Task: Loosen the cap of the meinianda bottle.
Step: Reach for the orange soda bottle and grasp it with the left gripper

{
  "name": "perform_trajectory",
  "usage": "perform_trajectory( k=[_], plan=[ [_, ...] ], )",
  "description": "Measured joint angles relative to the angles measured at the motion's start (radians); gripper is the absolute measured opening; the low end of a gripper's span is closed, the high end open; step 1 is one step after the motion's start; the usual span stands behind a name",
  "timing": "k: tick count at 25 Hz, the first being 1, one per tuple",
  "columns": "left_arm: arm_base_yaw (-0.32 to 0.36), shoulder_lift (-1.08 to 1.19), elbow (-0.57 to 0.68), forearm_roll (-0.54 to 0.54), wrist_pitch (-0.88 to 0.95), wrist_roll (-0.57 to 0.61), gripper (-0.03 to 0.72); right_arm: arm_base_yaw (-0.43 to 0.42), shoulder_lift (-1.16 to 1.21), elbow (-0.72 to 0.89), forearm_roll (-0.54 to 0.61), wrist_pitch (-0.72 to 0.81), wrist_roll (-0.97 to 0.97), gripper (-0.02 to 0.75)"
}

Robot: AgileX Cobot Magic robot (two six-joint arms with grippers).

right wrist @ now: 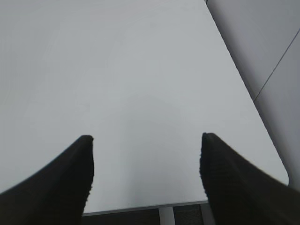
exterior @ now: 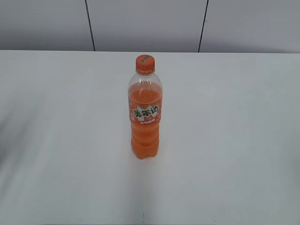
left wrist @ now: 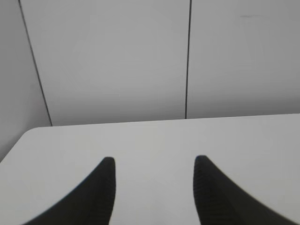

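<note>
The meinianda bottle (exterior: 145,115) stands upright in the middle of the white table (exterior: 234,140) in the exterior view. It holds orange drink and has an orange label. The orange cap (exterior: 145,64) sits on its neck. Neither arm shows in the exterior view. My left gripper (left wrist: 153,161) is open and empty over bare table near the back edge. My right gripper (right wrist: 146,139) is open and empty over bare table near an edge. The bottle does not show in either wrist view.
A grey panelled wall (exterior: 145,23) stands behind the table, and it shows in the left wrist view (left wrist: 117,61). The table's edge and a white leg (right wrist: 165,214) show in the right wrist view. The table's rounded corner (left wrist: 28,136) shows at the right.
</note>
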Motion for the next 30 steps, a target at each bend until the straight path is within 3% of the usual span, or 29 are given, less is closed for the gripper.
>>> perform_trajectory(
  k=[10,13,20,25,30],
  plan=[
    [0.0,0.293,0.0,0.287,-0.246,-0.102,0.342,0.0,0.0,0.0,0.0,0.0,0.0,0.532],
    [0.0,0.387,-0.012,0.419,-0.294,-0.135,0.342,0.0,0.0,0.0,0.0,0.0,0.0,0.532],
    [0.0,0.589,-0.11,0.747,-0.404,-0.162,0.342,0.0,0.0,0.0,0.0,0.0,0.0,0.532],
    [0.0,0.651,-0.174,0.89,-0.42,-0.18,0.347,0.0,0.0,0.0,0.0,0.0,0.0,0.532],
    [0.0,0.694,-0.257,1.046,-0.401,-0.245,0.409,0.0,0.0,0.0,0.0,0.0,0.0,0.532]
  ],
)
